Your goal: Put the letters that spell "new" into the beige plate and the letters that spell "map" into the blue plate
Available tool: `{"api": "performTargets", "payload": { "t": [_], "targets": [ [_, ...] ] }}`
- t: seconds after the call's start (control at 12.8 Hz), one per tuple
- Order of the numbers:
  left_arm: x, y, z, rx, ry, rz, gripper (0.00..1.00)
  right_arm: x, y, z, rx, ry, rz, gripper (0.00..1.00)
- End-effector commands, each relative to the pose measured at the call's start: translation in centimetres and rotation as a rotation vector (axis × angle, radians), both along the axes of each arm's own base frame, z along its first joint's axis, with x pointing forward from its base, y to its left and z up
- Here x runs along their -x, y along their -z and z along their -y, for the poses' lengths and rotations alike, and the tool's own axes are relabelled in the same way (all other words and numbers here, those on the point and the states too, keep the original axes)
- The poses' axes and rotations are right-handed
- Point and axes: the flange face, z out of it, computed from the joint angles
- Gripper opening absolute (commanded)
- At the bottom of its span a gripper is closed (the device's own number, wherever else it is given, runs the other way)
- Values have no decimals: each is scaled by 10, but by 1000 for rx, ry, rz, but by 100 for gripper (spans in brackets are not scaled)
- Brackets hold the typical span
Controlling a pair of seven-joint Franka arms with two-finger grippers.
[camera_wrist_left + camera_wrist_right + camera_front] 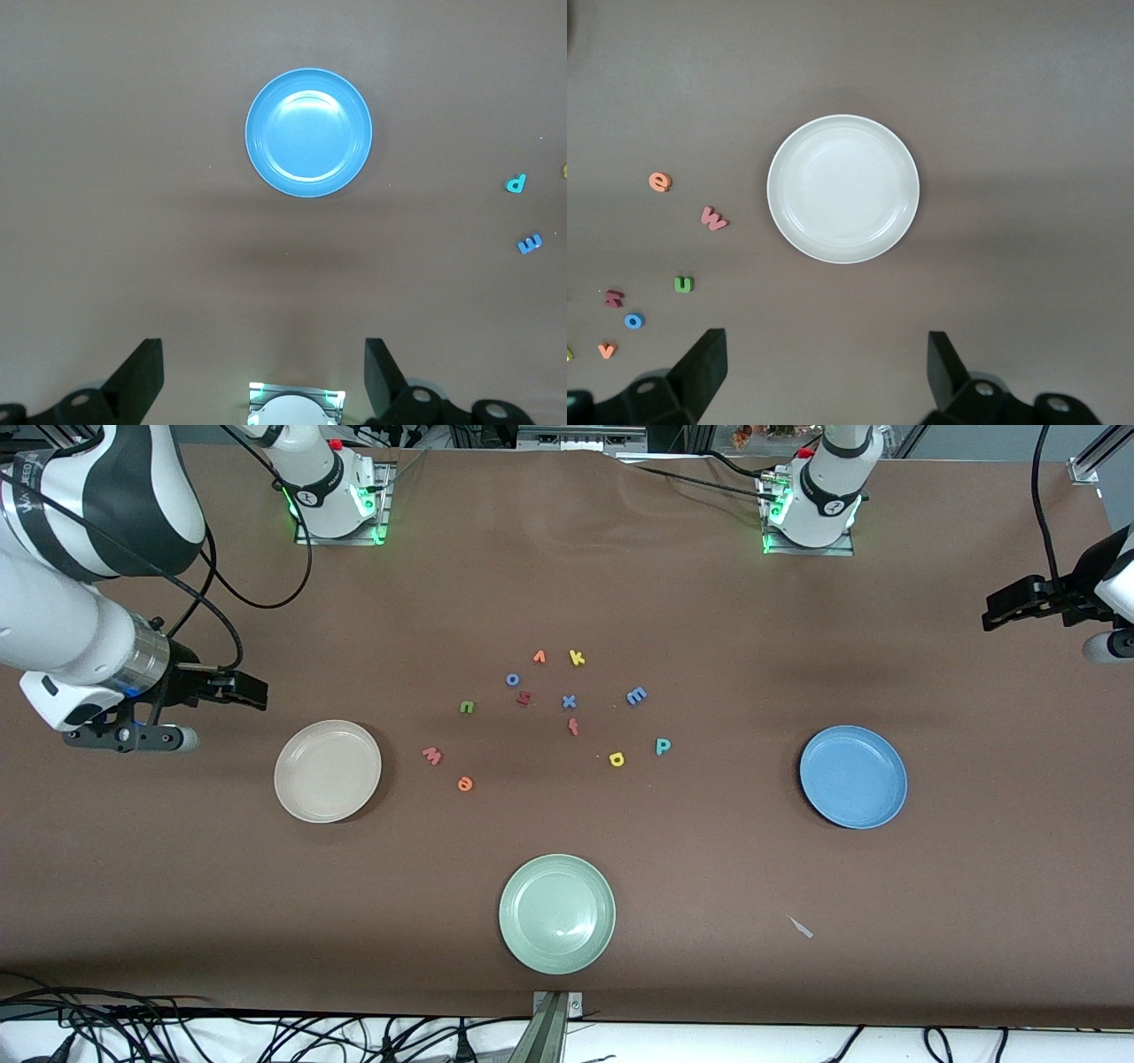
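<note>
The beige plate [328, 771] [842, 189] lies empty toward the right arm's end, and the blue plate [853, 777] [309, 133] lies empty toward the left arm's end. Between them, loose on the table, are the green n [467, 707] [683, 284], salmon w [431, 755] [713, 218], orange e [465, 784] [659, 181], blue m [636, 696] [530, 243], yellow a [617, 759] and teal p [663, 746] [516, 184]. My right gripper [255, 691] [827, 367] hangs open and empty high up by the beige plate. My left gripper [994, 613] [263, 372] hangs open and empty above the table's end past the blue plate.
A pale green plate [557, 913] lies nearest the front camera. Among the letters are also an orange v [539, 657], yellow k [577, 658], blue o [512, 680], dark red letter [524, 698], blue x [569, 701] and red f [573, 727].
</note>
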Motion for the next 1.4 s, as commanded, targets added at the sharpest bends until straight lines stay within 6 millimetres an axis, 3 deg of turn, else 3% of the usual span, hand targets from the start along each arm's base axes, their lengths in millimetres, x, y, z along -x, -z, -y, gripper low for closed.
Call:
{"api": "performTargets", "payload": {
  "t": [0.0, 0.93, 1.32],
  "targets": [
    [3, -6, 0, 14, -11, 6, 100, -4, -5, 3, 5, -18, 7, 100],
    [3, -6, -1, 14, -13, 6, 100, 1, 6, 2, 7, -19, -19, 100],
    [3, -6, -1, 14, -13, 6, 100, -2, 1, 2, 3, -18, -4, 100]
  ]
}}
